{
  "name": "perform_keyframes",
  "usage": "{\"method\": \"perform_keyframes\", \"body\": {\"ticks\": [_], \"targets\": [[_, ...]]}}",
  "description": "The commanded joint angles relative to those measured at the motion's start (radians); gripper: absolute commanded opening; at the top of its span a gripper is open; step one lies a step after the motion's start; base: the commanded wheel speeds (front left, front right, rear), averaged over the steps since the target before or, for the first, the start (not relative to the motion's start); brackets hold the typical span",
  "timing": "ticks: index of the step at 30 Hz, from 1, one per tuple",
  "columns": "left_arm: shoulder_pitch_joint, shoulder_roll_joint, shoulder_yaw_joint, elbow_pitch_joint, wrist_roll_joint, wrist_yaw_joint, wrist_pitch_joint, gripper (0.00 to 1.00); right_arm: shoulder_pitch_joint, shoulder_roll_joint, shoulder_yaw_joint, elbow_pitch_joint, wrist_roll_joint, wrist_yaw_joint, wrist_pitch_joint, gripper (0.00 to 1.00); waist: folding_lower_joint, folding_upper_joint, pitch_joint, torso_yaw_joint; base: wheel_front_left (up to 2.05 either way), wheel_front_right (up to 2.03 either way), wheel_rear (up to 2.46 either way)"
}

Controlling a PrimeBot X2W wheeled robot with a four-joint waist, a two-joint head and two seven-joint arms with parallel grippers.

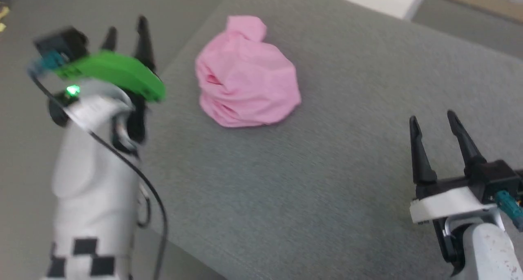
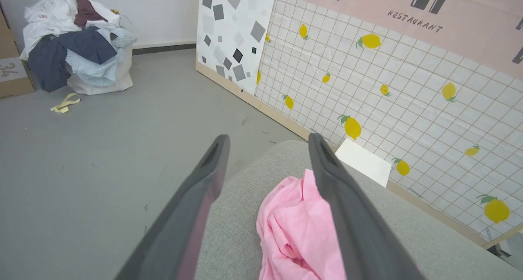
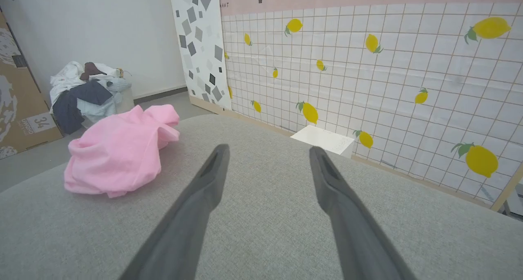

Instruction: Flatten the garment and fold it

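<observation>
The left fingers [image 1: 143, 43] are spread wide and hold nothing. They hang over the left edge of the table [image 1: 347, 157], just left of the garment [image 1: 245, 75] and not touching it. In the left wrist view the long, dark, tapering fingers [image 2: 347, 214] frame the pink cloth [image 2: 290, 227], one of them crossing in front of it. The right fingers [image 1: 419, 157] are also spread wide and empty, at the near right of the table and well apart from the garment. They are matte black and narrow to blunt points.

The garment lies on the table's far left part as a rounded, crumpled heap. It is thin, soft, light pink cloth with deep folds along its near side and a bunched knob at its far end. The table top is covered in a grey woven fabric with a fine, even grain.

Beyond the table's far edge a smooth white box [image 3: 322, 139] stands on the floor against a glossy tiled panel [image 3: 388, 67] printed with lemons. A bag heaped with mixed clothes [image 2: 73, 43] stands on the floor at the far left.
</observation>
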Motion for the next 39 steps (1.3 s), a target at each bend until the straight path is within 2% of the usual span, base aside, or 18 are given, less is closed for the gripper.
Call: {"method": "perform_keyframes", "body": {"ticks": [1, 5, 9, 16, 20, 25, 26, 28, 30, 32, 33, 34, 39], "targets": [[-0.047, 0.029, 0.012, 0.019, -0.022, -0.002, 0.042, 1.00, -0.030, -0.001, 0.000, -0.011, -0.006, -0.002, -0.002, 1.00, -0.0001, 0.0000, 0.179, -0.184, 0.00, 0.00, 0.00], [-0.146, 0.089, 0.033, 0.060, -0.065, -0.005, 0.196, 1.00, -0.065, -0.001, -0.005, -0.014, 0.004, -0.002, -0.012, 1.00, -0.0001, 0.0000, 0.234, -0.262, 0.00, 0.00, 0.00], [-0.189, 0.140, 0.034, 0.082, -0.089, 0.019, 0.383, 1.00, -0.088, -0.001, -0.005, -0.003, 0.013, -0.002, -0.022, 1.00, -0.0001, 0.0000, 0.273, -0.324, 0.00, 0.00, 0.00], [-0.135, 0.225, 0.008, 0.106, -0.094, 0.111, 0.749, 1.00, -0.116, -0.001, -0.005, 0.018, 0.040, -0.002, -0.039, 1.00, -0.0001, 0.0000, 0.312, -0.406, 0.00, 0.00, 0.00], [-0.067, 0.258, 0.006, 0.071, -0.080, 0.180, 0.861, 1.00, -0.128, -0.001, -0.003, 0.024, 0.051, -0.002, -0.043, 1.00, -0.0001, 0.0000, 0.326, -0.430, 0.00, 0.00, 0.00], [0.015, 0.264, -0.007, 0.009, -0.086, 0.237, 1.001, 1.00, -0.140, -0.001, -0.013, 0.033, 0.064, -0.002, -0.046, 1.00, -0.0001, 0.0000, 0.322, -0.446, 0.00, 0.00, 0.00], [0.030, 0.270, -0.010, -0.016, -0.087, 0.236, 1.016, 0.85, -0.142, -0.001, -0.012, 0.035, 0.066, -0.002, -0.046, 1.00, -0.0001, 0.0000, 0.318, -0.448, 0.00, 0.00, 0.00], [0.054, 0.290, -0.013, -0.058, -0.082, 0.226, 1.018, 0.00, -0.146, -0.001, -0.009, 0.037, 0.071, -0.002, -0.047, 1.00, -0.0001, 0.0000, 0.305, -0.453, 0.00, 0.00, 0.00], [0.073, 0.311, -0.012, -0.102, -0.072, 0.208, 0.989, 0.00, -0.145, -0.001, -0.009, 0.035, 0.078, -0.002, -0.047, 1.00, -0.0001, 0.0000, 0.286, -0.455, 0.00, 0.00, 0.00], [0.081, 0.338, -0.007, -0.139, -0.042, 0.190, 0.906, 0.00, -0.140, -0.001, -0.011, 0.036, 0.085, -0.002, -0.047, 1.00, -0.0001, 0.0000, 0.261, -0.456, 0.00, 0.00, 0.00], [0.077, 0.362, -0.002, -0.162, -0.006, 0.170, 0.788, 0.00, -0.133, -0.001, -0.014, 0.040, 0.091, -0.002, -0.047, 1.00, -0.0001, 0.0000, 0.231, -0.456, 0.00, 0.00, 0.00], [0.070, 0.375, 0.005, -0.173, 0.025, 0.168, 0.691, 0.00, -0.127, -0.001, -0.015, 0.045, 0.095, -0.002, -0.047, 1.00, -0.0001, 0.0000, 0.207, -0.455, 0.00, 0.00, 0.00], [0.033, 0.409, 0.001, -0.170, 0.135, 0.141, 0.315, 0.00, -0.086, -0.001, -0.025, 0.062, 0.111, -0.002, -0.047, 1.00, -0.0001, 0.0000, 0.099, -0.450, 0.00, 0.00, 0.00]]}}
